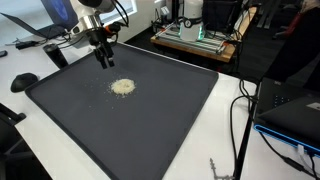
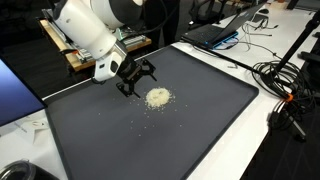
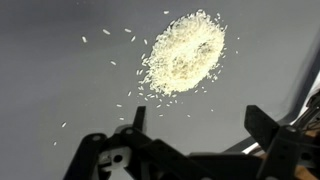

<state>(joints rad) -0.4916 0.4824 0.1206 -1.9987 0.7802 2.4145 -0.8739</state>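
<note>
End effector (image 3: 197, 128), jaws spread, empty.
We find the rice pile (image 3: 185, 55) near, just ahead of it, roundish.

Wrist view: pincer (image 3: 196, 113) cropped by the bottom edge, only the finger ends and part of the body show. Grain pile (image 3: 185, 52) is sharp, can tell the grain type: long white rice. In both exterior views the pile is a pale blob, single grains too small to make out. Arm (image 1: 88, 6) cut off at the top edge in an exterior view. Mat (image 2: 200, 130) near end cropped in both.
</note>
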